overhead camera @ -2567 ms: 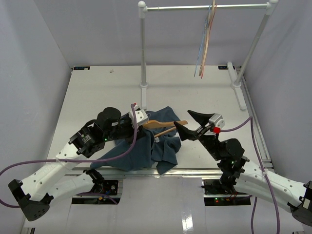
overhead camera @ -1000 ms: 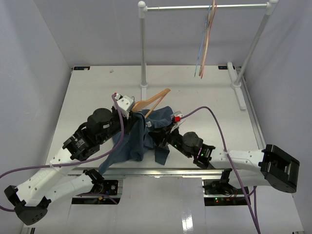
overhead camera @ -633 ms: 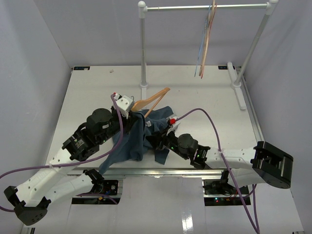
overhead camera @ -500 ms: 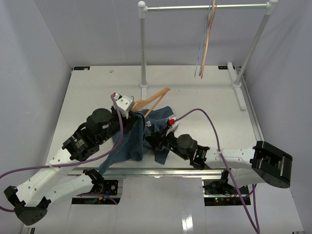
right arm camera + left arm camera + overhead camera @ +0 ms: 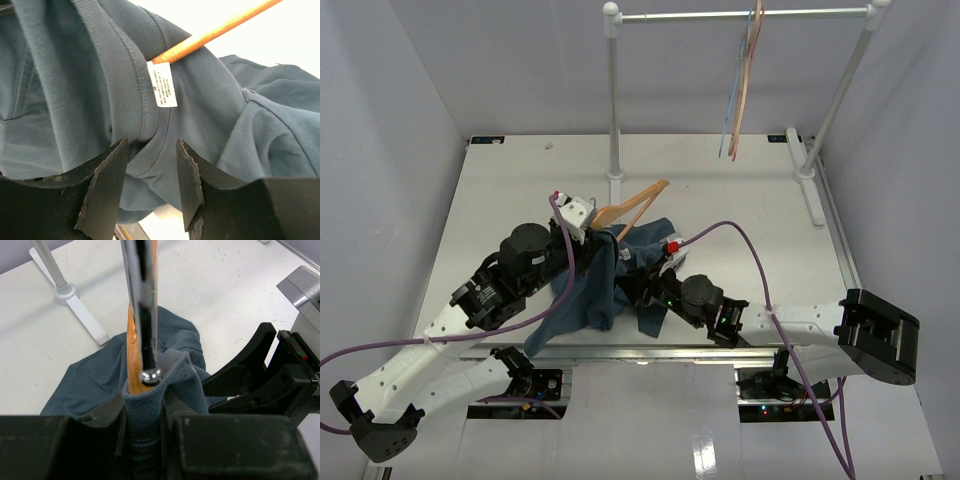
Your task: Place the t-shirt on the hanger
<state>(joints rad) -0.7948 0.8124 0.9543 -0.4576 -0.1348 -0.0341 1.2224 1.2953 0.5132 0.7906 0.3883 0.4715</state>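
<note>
My left gripper [image 5: 592,232] holds the light-brown wooden hanger [image 5: 638,203] up off the table, its far arm pointing toward the rack. In the left wrist view the jaws [image 5: 144,405] are shut on the hanger's neck [image 5: 133,357] with the t-shirt's collar [image 5: 172,371] wrapped over it. The metal hook [image 5: 142,305] rises in front. The dark teal t-shirt [image 5: 605,285] hangs from there down to the table. My right gripper [image 5: 642,287] is open at the shirt, its fingers [image 5: 150,155] either side of the collar band below the white label [image 5: 162,85]. A hanger bar [image 5: 215,32] pokes out of the t-shirt [image 5: 90,75].
A white garment rack [image 5: 613,90] stands at the back, with thin coloured hangers [image 5: 740,90] on its rail and foot bars [image 5: 802,185] on the table. The shirt's hem lies close to the table's near edge [image 5: 650,350]. Purple cables [image 5: 760,260] trail from both wrists.
The left gripper has lifted and turned the hanger toward the rack. The right arm has swung in low across the table to the shirt, then crept slightly left in the last second.
</note>
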